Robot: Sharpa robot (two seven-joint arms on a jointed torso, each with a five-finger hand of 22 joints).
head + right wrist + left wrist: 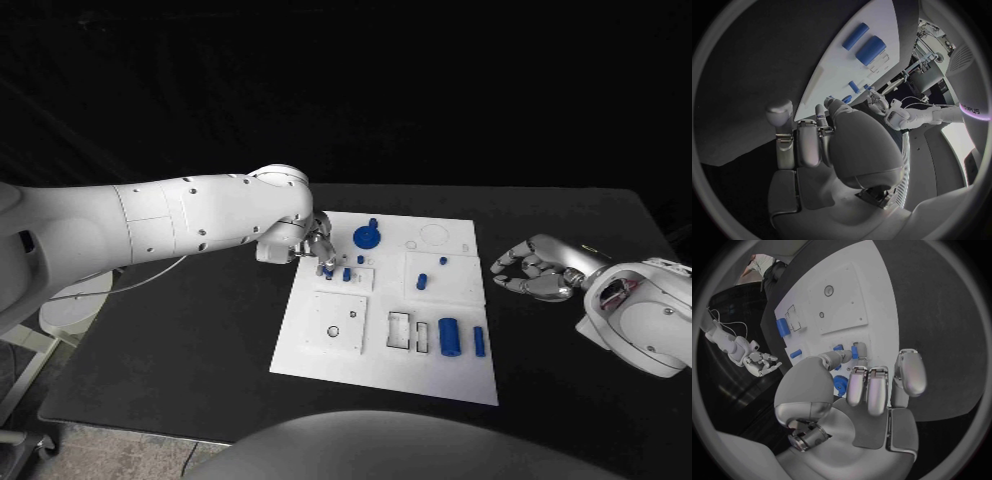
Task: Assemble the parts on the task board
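Left hand (299,244) sits over the upper-left part of the white task board (329,360), pinching a small blue peg (854,351) upright between thumb and a fingertip, just beside another short blue piece (837,347). Right hand (529,271) hangs over the black desk (216,330) just off the board's right edge, fingers curled in on nothing. Blue round knob (369,237) stands near the left hand, and two blue cylinders (462,338) lie lower right on the board.

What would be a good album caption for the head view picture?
Left hand fingers work a small blue part on the white task board; right hand waits curled beside it.
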